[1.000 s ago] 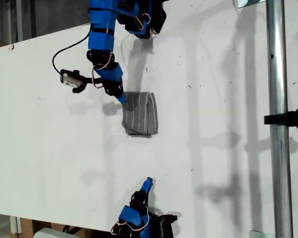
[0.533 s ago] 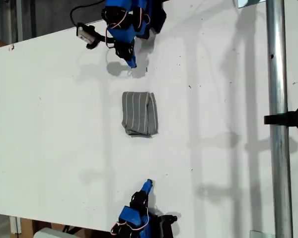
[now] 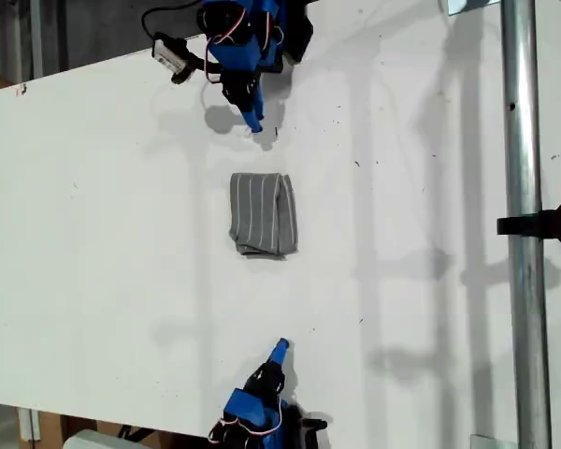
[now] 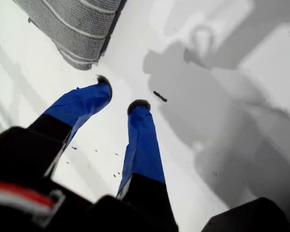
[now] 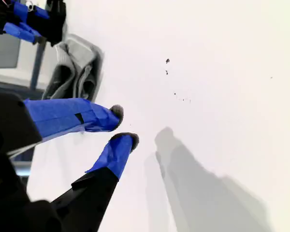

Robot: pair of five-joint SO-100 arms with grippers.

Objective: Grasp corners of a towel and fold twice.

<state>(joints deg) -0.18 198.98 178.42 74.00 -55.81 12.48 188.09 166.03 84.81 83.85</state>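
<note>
The towel (image 3: 263, 214) sits folded into a small bundle mid-table, touching neither gripper. The white table (image 3: 103, 234) has dark specks and soft shadows. A metal pole (image 3: 524, 224) runs down the exterior view's right. My first gripper (image 4: 120, 96) and my second gripper (image 5: 123, 125) both hang parted and empty.

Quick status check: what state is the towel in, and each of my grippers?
towel: folded into a small bundle, flat on the table, nothing touching it.
my first gripper: open, empty, just off the towel's edge.
my second gripper: slightly open, empty, away from the towel.
</note>
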